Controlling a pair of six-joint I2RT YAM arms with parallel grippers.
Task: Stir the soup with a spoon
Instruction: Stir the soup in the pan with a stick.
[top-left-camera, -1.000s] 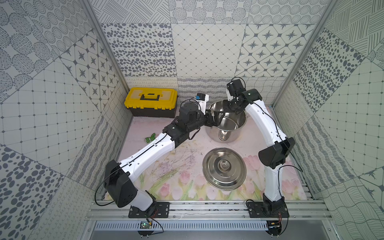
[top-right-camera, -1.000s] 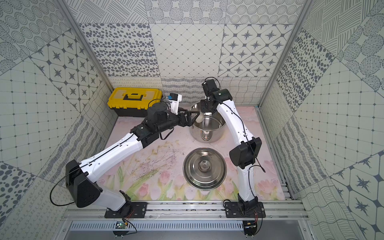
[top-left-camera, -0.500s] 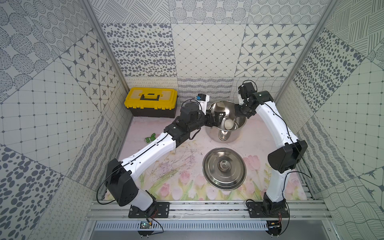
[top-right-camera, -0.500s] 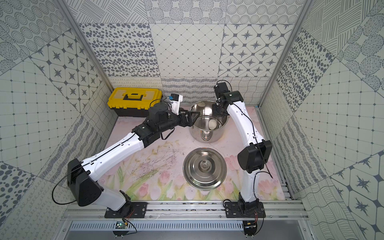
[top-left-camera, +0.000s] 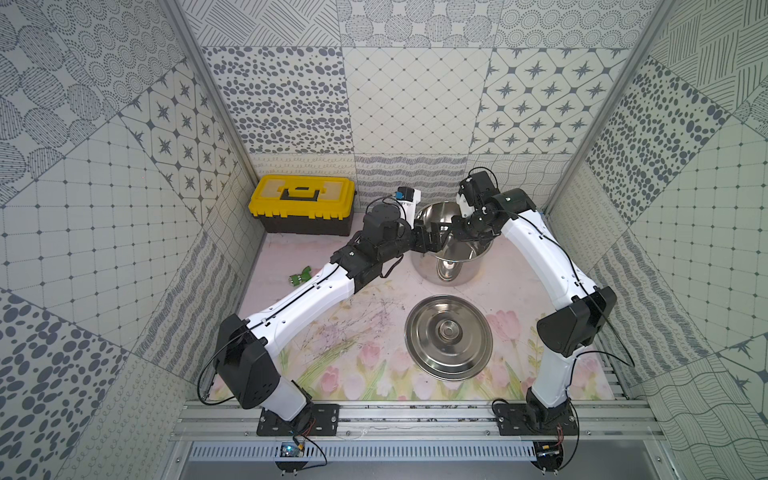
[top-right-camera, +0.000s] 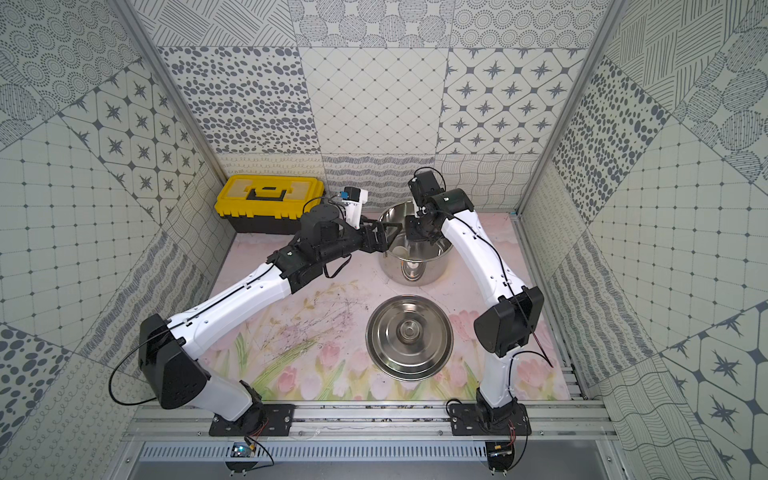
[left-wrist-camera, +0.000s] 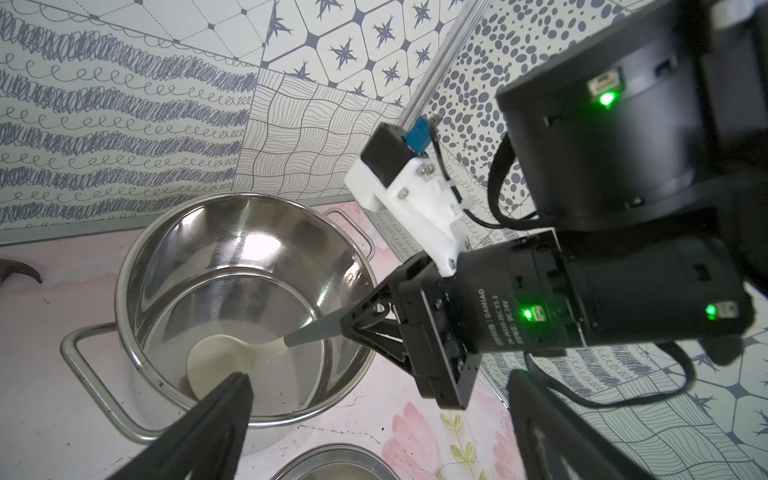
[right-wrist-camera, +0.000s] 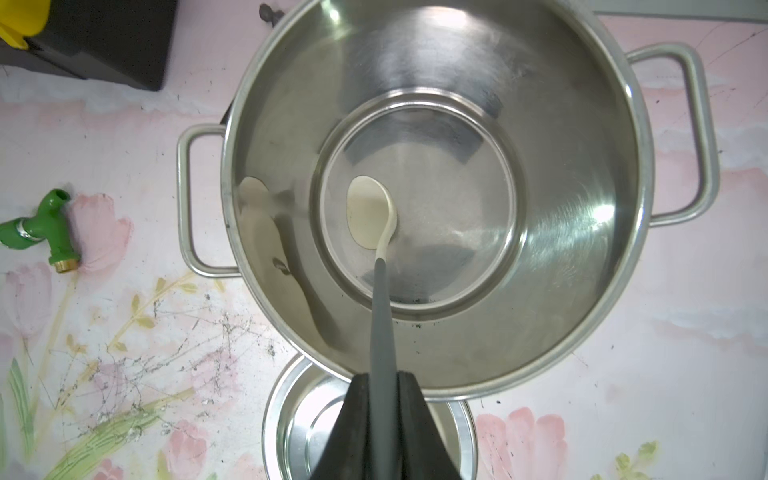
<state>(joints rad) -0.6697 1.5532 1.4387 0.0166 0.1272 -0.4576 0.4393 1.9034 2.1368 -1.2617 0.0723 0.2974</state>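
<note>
Spoon (right-wrist-camera: 380, 291) bowl down inside stockpot (right-wrist-camera: 561, 249) | right tool (right-wrist-camera: 382, 376) clamped on its handle | left tool (left-wrist-camera: 376, 380) spread wide near rim

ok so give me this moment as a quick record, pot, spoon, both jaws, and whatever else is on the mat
pot: steel, two loop handles, uncovered, no liquid visible inside
spoon: cream bowl low inside the pot, grey handle pointing up out of it
right jaws: shut on the spoon handle, above the pot
left jaws: open, holding nothing, beside the pot's rim
lid: flat on the mat, between the pot and the arm bases
other: yellow toolbox by the back wall; green tap fitting on the mat
</note>
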